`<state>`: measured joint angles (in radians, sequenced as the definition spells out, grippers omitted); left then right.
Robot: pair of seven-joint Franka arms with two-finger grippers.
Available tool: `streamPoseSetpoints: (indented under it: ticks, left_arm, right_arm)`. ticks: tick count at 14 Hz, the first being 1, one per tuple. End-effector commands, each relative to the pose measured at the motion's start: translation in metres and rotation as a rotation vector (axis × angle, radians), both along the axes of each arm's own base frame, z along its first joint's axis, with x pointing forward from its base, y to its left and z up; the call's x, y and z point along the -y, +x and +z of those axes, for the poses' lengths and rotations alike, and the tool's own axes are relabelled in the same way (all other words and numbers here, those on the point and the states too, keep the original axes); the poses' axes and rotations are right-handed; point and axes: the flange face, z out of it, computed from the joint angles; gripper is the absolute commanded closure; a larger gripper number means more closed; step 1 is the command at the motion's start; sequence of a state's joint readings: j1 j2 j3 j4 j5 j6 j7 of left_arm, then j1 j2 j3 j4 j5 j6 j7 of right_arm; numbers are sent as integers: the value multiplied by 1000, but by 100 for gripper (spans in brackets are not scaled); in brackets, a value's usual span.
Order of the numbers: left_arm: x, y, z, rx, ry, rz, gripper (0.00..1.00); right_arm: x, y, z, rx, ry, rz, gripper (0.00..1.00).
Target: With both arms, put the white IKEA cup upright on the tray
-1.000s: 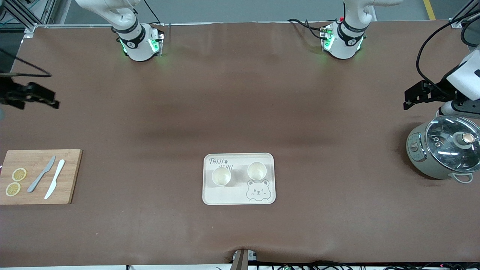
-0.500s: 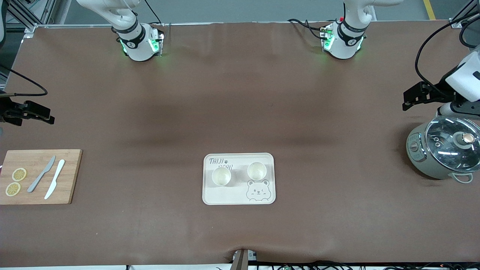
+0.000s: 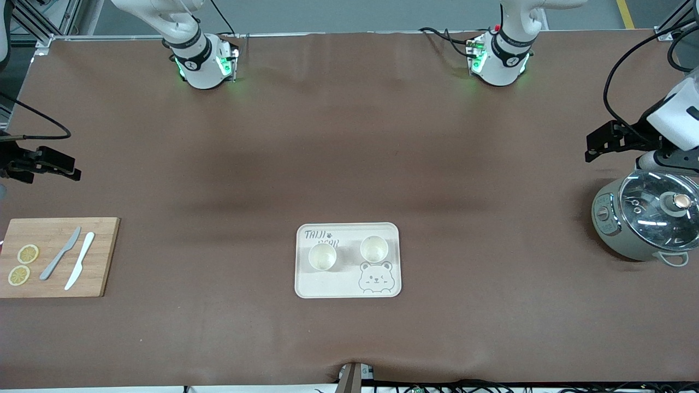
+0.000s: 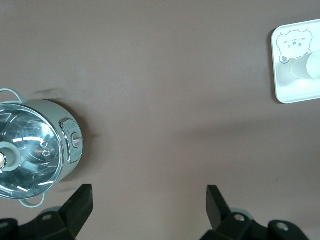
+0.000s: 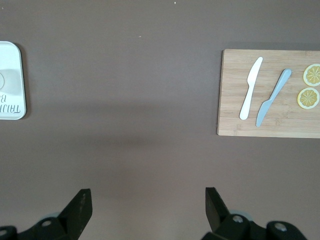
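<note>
The cream tray with the bear drawing lies on the brown table, near the front camera. Two white cups stand upright on it, one toward the right arm's end and one toward the left arm's end. My left gripper is open and empty, up over the table beside the pot, well away from the tray. My right gripper is open and empty, over the table near the cutting board. The left wrist view shows its gripper, the tray's edge and one cup. The right wrist view shows its gripper and a tray corner.
A grey-green pot with a glass lid stands at the left arm's end, also in the left wrist view. A wooden cutting board with two knives and two lemon slices lies at the right arm's end, also in the right wrist view.
My right gripper has moved toward the cutting board, then held still. My left gripper has barely shifted. The cups and tray have not moved.
</note>
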<state>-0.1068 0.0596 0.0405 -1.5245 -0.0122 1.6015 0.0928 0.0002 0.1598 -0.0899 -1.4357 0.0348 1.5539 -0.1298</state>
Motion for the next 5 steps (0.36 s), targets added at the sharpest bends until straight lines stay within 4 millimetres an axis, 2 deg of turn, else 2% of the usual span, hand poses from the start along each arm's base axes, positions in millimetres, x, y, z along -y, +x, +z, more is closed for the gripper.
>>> streamPoseSetpoints:
  ticks: [1, 5]
  left_arm:
    - [1, 2, 4, 9, 6, -1, 0]
    - [1, 2, 4, 9, 5, 9, 0]
  right_arm:
    - [-1, -4, 4, 6, -8, 14, 0]
    - [-2, -4, 3, 6, -8, 15, 0]
